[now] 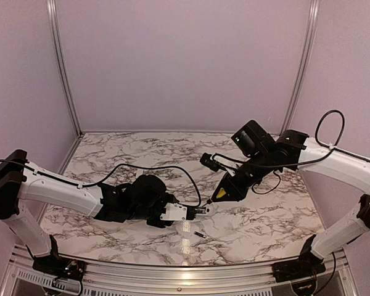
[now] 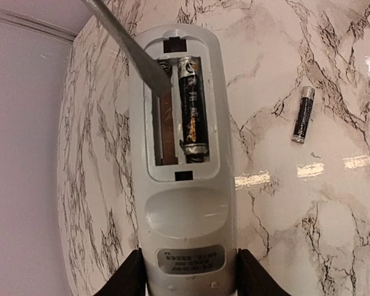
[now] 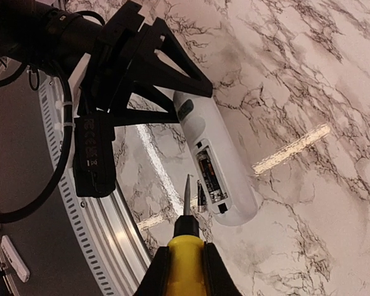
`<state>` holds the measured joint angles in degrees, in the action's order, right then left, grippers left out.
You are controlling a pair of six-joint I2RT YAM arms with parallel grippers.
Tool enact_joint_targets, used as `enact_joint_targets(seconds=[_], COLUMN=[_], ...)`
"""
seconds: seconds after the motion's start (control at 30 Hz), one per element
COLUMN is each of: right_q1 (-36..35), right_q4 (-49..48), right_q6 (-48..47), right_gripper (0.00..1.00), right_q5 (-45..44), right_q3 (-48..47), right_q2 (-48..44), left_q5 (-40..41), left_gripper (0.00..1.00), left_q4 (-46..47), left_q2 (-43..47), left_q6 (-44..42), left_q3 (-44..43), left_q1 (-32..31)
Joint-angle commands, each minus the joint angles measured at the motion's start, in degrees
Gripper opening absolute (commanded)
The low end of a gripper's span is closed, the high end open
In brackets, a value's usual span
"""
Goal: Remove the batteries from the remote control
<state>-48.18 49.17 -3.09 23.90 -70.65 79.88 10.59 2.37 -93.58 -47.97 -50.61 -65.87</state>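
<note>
My left gripper (image 2: pixel 188 274) is shut on the near end of the white remote control (image 2: pixel 185 203), its open compartment facing up. One dark battery (image 2: pixel 192 111) lies in the right slot; the left slot is empty. A second battery (image 2: pixel 303 114) lies loose on the marble to the right of the remote, also in the top view (image 1: pixel 200 235). My right gripper (image 3: pixel 186 271) is shut on the yellow-handled screwdriver (image 3: pixel 186 256). Its blade (image 2: pixel 132 52) points into the far end of the empty slot. In the top view the remote (image 1: pixel 177 213) and screwdriver (image 1: pixel 221 195) meet mid-table.
The marble table (image 1: pixel 142 154) is walled by pale panels at the back and sides. A metal rail (image 3: pixel 105 228) runs along the near edge. A black cable (image 1: pixel 172 169) loops over the table from the left arm.
</note>
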Motion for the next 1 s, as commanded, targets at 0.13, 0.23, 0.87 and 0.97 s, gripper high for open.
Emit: enact_joint_targets(seconds=[0.13,0.23,0.87,0.97], right_q1=[-0.4,-0.4,-0.4,-0.4], right_q4=[1.3,1.3,2.2,2.4], right_q6=[-0.8,-1.0,-1.8,-2.1], right_gripper=[0.00,0.00,0.00,0.00], right_q5=[-2.9,-3.3,-5.7,-6.3], right_q3=[-3.0,-3.6,-4.4,-4.5], right_q2=[1.6,2.0,3.2,3.4], left_q5=[0.5,0.3,-0.4,-0.5], left_gripper=[0.00,0.00,0.00,0.00], left_q4=[1.1,0.7,0.7,0.6], left_q2=[2.9,2.9,1.5,1.3], left_q6=[-1.3,-1.6,-1.9,-2.1], left_q3=[-1.1,-1.4,-2.6,-2.9], left_q1=[-0.3,-0.3,-0.3,-0.3])
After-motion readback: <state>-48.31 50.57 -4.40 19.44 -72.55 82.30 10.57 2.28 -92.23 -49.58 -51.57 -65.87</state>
